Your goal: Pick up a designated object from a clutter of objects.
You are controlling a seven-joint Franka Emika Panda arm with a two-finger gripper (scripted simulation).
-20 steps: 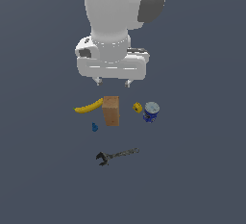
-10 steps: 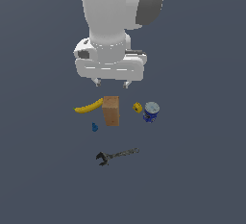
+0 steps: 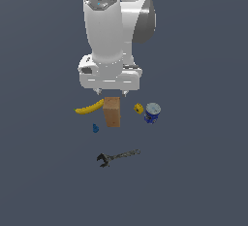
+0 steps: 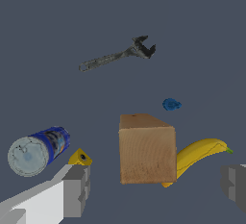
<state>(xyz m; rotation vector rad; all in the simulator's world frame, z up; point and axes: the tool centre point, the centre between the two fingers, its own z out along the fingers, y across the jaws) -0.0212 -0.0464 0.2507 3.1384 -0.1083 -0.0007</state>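
The designated object, a tan-brown box, stands upright in the middle of the clutter of objects. My gripper hangs just above it, open, its fingers spread wider than the box and touching nothing. A yellow banana lies against the box toward the exterior view's left. A blue can with a pale lid lies toward the exterior view's right, with a small yellow piece between it and the box.
A small blue piece lies close to the box. A dark grey wrench lies farther out on the flat grey floor. The arm's white body fills the upper part of the exterior view.
My gripper has come down toward the brown box, still open. The objects have not moved.
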